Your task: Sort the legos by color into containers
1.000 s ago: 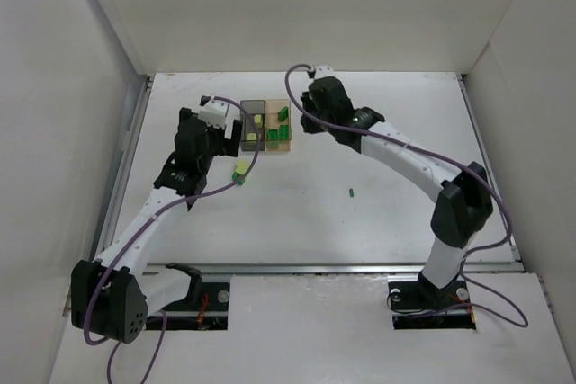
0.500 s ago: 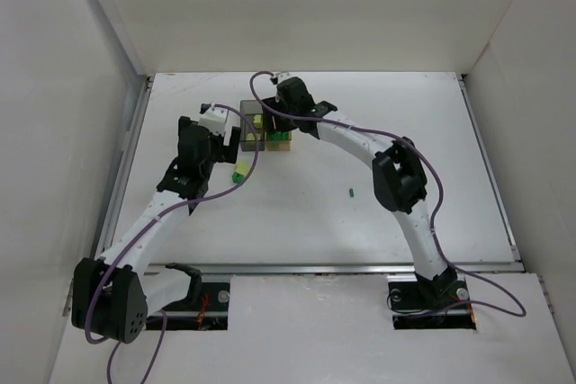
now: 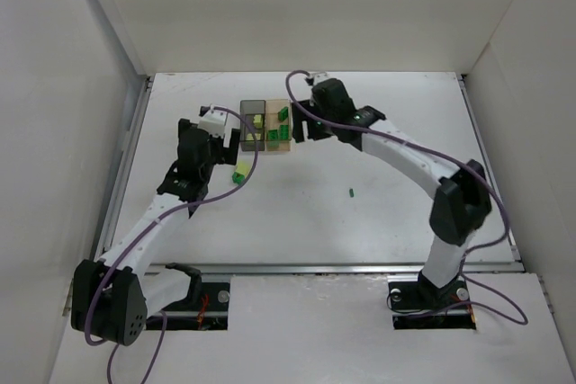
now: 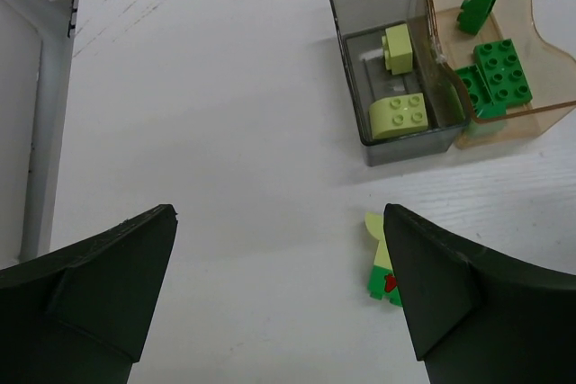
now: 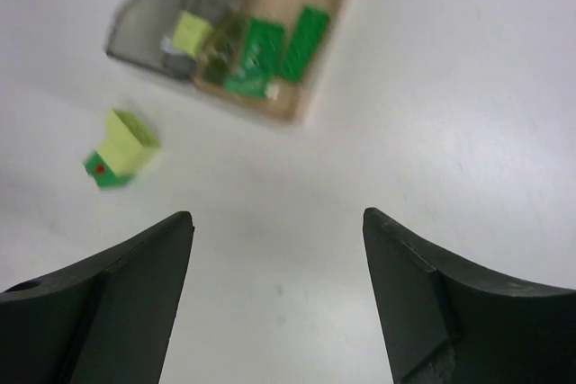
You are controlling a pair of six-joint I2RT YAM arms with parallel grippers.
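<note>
From above, we are seeing the joined containers [image 3: 267, 125] sitting on the table [image 3: 387, 150], with a pale lego [image 3: 240, 173] lying loose near them and a dark green lego [image 3: 349, 192] well apart. At the left wrist, our left claw [image 4: 279, 294] is hanging spread wide and gripping nothing, while pale bricks [image 4: 400, 117] are lying in the grey box [image 4: 409, 144] and green bricks [image 4: 499, 65] in the amber box [image 4: 515, 6]. At the right wrist, our right claw [image 5: 279, 299] is gaping too, in a blurred view.

White table [image 4: 207, 114] below the left gripper [image 4: 279, 213] and right gripper [image 5: 277, 215]. Tall white walls [image 3: 315, 6] beyond both. Metal rail [image 3: 306, 269] behind.
</note>
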